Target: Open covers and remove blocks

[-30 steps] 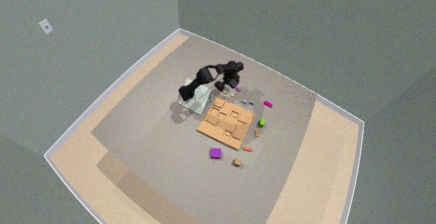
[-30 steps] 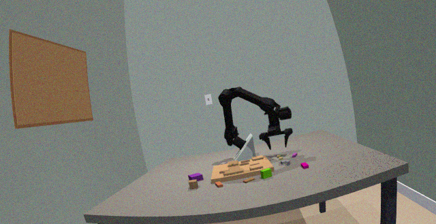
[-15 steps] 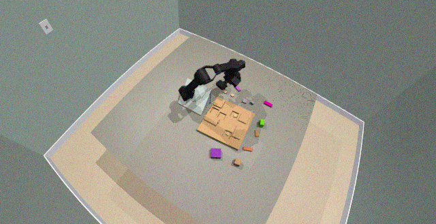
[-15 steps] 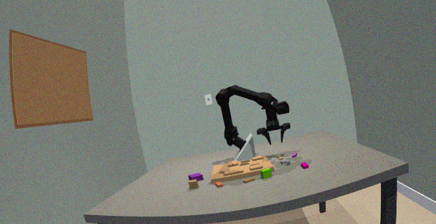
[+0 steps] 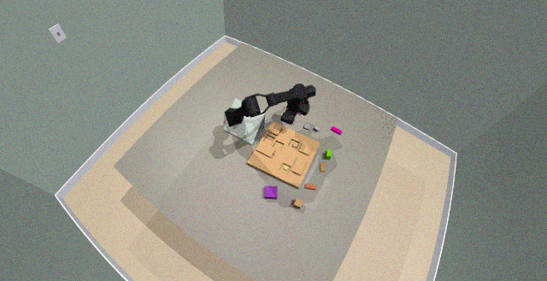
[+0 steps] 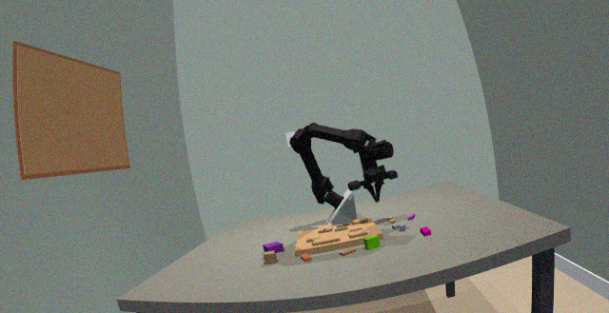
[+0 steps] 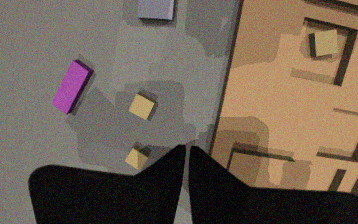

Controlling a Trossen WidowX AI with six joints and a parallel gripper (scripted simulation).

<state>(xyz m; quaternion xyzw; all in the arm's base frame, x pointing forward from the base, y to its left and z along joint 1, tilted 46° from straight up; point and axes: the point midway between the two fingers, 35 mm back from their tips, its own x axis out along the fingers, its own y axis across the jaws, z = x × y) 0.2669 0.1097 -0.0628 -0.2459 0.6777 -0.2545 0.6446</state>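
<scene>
A gray table point(image 5: 192, 178) point(image 6: 228, 275) bears a black robot arm point(image 5: 279, 97) point(image 6: 333, 134), its gripper point(image 6: 377, 201) point(image 7: 187, 152) closed and empty above the surface. The wooden puzzle board point(image 5: 278, 161) point(image 6: 304, 247) point(image 7: 250, 100) lies flat before the arm's pale mount point(image 5: 256, 136) point(image 6: 346, 210). Beyond its edges rest a purple block point(image 5: 270, 192) point(image 6: 273, 247), a green block point(image 5: 328, 155) point(image 6: 371, 243) and two small tan blocks; one yellowish block point(image 7: 325, 43) shows within a recess.

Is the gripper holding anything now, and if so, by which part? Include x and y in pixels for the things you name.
Nothing is held: the gripper point(image 6: 377, 201) point(image 7: 187, 152) is shut with nothing between its fingertips, above the table point(image 6: 228, 275) point(image 7: 10, 30).
</scene>
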